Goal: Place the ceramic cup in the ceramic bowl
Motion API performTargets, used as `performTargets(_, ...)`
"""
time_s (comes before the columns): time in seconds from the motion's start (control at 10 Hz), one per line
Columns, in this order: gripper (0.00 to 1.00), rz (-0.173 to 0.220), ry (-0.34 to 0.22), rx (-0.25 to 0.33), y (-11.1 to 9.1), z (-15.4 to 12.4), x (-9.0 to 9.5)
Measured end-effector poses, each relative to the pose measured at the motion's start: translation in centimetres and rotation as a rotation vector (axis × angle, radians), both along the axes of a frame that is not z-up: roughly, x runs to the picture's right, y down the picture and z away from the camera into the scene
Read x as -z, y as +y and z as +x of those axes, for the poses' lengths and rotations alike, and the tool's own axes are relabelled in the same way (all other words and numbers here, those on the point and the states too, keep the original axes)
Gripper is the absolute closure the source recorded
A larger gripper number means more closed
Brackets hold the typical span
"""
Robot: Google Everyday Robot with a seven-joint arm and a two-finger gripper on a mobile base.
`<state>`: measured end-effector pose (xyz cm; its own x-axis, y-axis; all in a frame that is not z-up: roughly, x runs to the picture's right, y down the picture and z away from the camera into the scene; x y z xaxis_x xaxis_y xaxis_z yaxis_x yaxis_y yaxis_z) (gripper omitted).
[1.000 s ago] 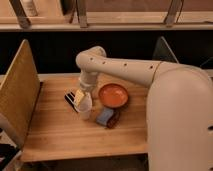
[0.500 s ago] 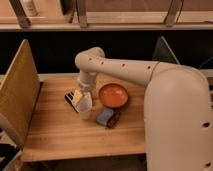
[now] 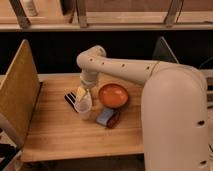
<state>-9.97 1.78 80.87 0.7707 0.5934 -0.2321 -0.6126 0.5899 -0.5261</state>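
The pale ceramic cup (image 3: 84, 108) stands upright on the wooden table, left of the orange-red ceramic bowl (image 3: 113, 95) and a short gap from it. My gripper (image 3: 86, 95) hangs from the white arm right over the cup's rim, still well above its top. The arm comes in from the right and passes behind the bowl. The bowl has nothing in it.
A black and white object (image 3: 74, 97) lies just left of the cup. A blue block (image 3: 104, 116) and a dark red-brown oval object (image 3: 115, 120) lie in front of the bowl. A tall wooden panel (image 3: 19, 89) stands along the table's left side. My white body (image 3: 175, 120) fills the right.
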Motion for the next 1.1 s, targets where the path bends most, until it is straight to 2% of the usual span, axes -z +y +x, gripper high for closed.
performTargets(0.2, 0.2, 0.02, 0.001, 0.009, 0.0, -0.1, -1.4)
performTargets(0.5, 0.2, 0.001, 0.024, 0.008, 1.5, 0.2, -2.9)
performTargets(0.8, 0.22, -0.028, 0.072, -0.01, 2.9, 1.9, -4.1)
performTargets(1.0, 0.42, -0.116, 0.06, -0.035, 5.7, 1.4, -4.6)
performTargets(1.1, 0.52, -0.147, 0.046, -0.043, 6.7, 1.0, -4.7)
